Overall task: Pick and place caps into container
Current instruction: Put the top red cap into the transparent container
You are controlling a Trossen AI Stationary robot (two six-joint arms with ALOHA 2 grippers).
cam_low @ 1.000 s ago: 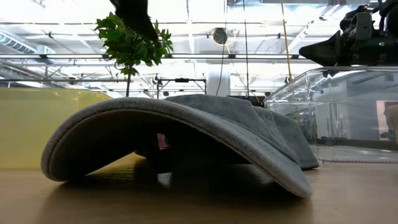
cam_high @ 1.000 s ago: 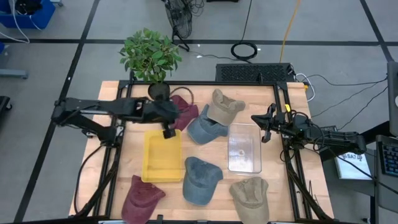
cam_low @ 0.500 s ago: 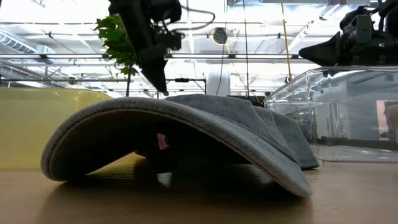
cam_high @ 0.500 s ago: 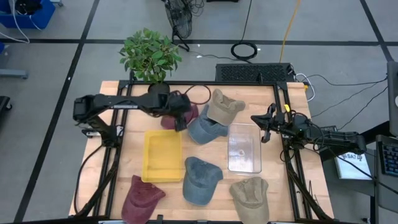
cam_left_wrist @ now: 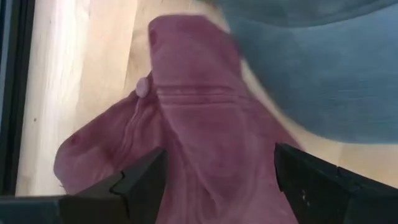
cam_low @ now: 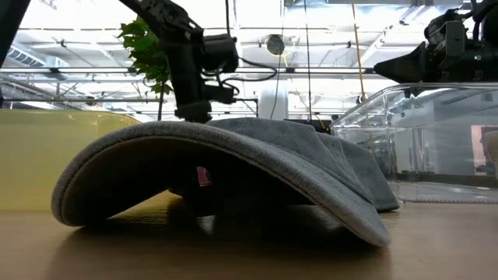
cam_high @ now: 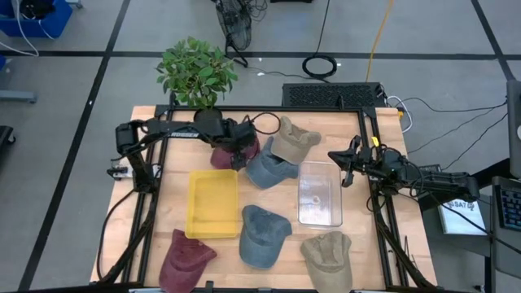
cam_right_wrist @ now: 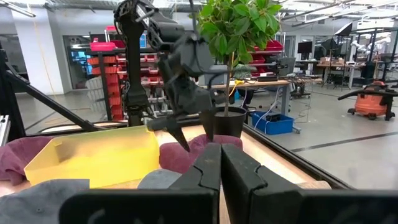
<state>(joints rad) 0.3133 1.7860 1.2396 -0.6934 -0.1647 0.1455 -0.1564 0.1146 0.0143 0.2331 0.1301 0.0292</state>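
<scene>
Setting: a wooden tabletop (cam_high: 175, 171) in a workshop is seen from above; a potted plant (cam_high: 198, 73) stands at its 11 o'clock corner.
Containers: a yellow bin (cam_high: 213, 203) lies left of centre, a clear bin (cam_high: 319, 193) right of centre; both appear empty.
Caps: six lie loose. A maroon cap (cam_high: 236, 150) sits at 12 o'clock of the yellow bin, touching a blue cap (cam_high: 269, 168); a tan cap (cam_high: 293, 137) lies beyond. Toward 6 o'clock lie a second maroon, a second blue and a second tan cap.
Left gripper (cam_high: 238, 155): it is held directly over the maroon cap (cam_left_wrist: 199, 124); its fingers (cam_left_wrist: 140, 183) are spread, one either side of the crown.
Key relation: the cap lies straight ahead between the spread fingers, its long axis apparently running along the approach line toward the blue cap; the left arm is by far the nearer.
Right gripper (cam_high: 345, 167): it waits at the 3 o'clock edge, fingers (cam_right_wrist: 202, 171) pressed together on nothing.
Step judged: a descent and closing on the maroon cap remain; nothing is binned yet.
</scene>
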